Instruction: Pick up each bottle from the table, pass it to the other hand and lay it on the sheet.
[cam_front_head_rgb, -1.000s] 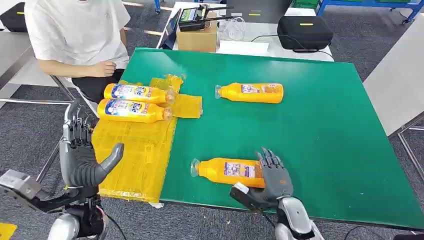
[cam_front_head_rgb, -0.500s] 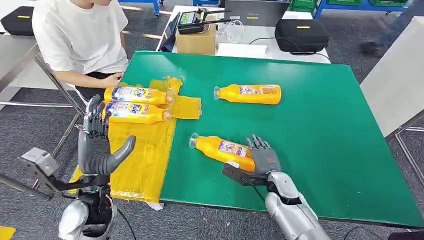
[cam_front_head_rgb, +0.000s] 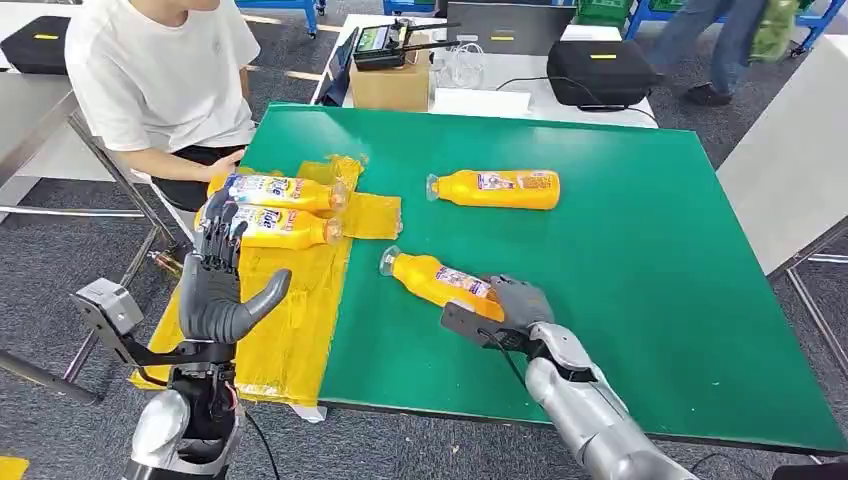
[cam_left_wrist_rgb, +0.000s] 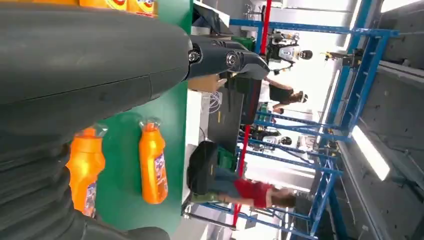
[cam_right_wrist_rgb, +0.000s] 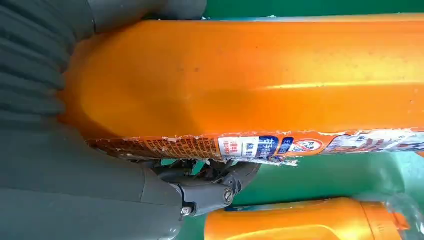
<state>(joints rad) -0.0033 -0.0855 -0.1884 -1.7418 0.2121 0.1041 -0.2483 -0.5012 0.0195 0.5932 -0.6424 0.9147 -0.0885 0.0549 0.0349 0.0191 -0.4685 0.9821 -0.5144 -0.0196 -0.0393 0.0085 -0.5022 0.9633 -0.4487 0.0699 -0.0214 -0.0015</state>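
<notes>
On the green bench (cam_front_head_rgb: 640, 250) the right hand (cam_front_head_rgb: 512, 308) grips a bottle (cam_front_head_rgb: 437, 280), another bottle (cam_front_head_rgb: 497, 188) beyond, left hand (cam_front_head_rgb: 218, 290) spread over the sheet (cam_front_head_rgb: 285, 320).

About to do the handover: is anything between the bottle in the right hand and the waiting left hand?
Nothing visible. The right hand grips the bottle; only bare green table and yellow sheet edge lie toward the raised left hand.
</notes>
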